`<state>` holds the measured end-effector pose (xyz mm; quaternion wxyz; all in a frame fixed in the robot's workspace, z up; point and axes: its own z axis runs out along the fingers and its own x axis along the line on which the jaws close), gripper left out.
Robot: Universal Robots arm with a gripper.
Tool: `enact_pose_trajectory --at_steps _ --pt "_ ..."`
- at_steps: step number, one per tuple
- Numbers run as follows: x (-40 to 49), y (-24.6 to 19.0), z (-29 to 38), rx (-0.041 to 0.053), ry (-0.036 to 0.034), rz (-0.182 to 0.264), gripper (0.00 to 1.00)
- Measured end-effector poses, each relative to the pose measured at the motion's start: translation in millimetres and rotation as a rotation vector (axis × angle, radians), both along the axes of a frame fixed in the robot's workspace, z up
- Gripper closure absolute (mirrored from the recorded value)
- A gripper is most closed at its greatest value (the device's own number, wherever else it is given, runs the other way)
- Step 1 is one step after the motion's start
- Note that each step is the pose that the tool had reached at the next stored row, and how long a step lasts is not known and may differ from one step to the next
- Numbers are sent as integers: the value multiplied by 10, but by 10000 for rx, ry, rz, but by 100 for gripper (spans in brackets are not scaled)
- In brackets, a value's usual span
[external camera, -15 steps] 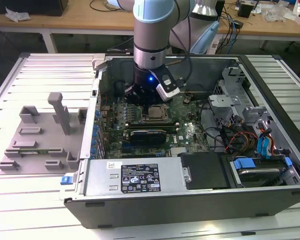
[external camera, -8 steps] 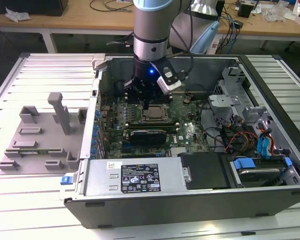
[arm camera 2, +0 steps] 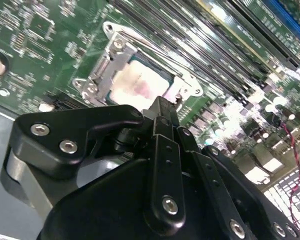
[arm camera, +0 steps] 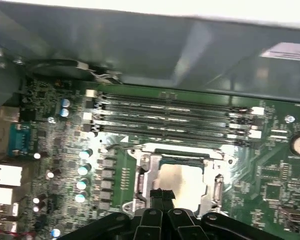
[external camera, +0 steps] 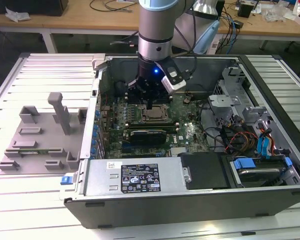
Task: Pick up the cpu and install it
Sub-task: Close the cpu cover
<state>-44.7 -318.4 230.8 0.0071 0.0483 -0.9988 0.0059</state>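
Note:
The cpu (external camera: 155, 113) lies flat inside the metal socket frame (external camera: 142, 114) on the motherboard, its pale silvery top (arm camera 2: 140, 82) facing up. In both wrist views it sits squarely within the frame (arm camera: 142, 175). My gripper (external camera: 149, 102) hangs straight above the socket inside the open computer case. Its black fingers come together at their tips (arm camera 2: 162, 102), just over one edge of the cpu (arm camera: 182, 180). The gripper (arm camera: 162, 194) looks shut, and I see nothing held between the tips.
Rows of memory slots (arm camera: 170, 117) run beside the socket. The case's walls surround the board; a power supply (external camera: 140, 177) is at the front, drive bays (external camera: 260, 165) and cables (external camera: 230, 135) at the exterior view's right. A grey fixture (external camera: 40, 135) lies outside the case.

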Motion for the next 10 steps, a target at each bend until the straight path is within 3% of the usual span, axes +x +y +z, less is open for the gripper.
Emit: enact_pose_trajectory --at_steps 3,5,6,7,8,10 --pt "171 -1 0 -1 1 3 89" --pt "181 0 0 2 -5 2 89" --pt "179 1 -1 0 -163 1 89" --pt "161 0 -3 2 -638 2 89" --pt "132 0 -3 2 -686 2 89" --pt "45 0 -3 1 -706 2 89"
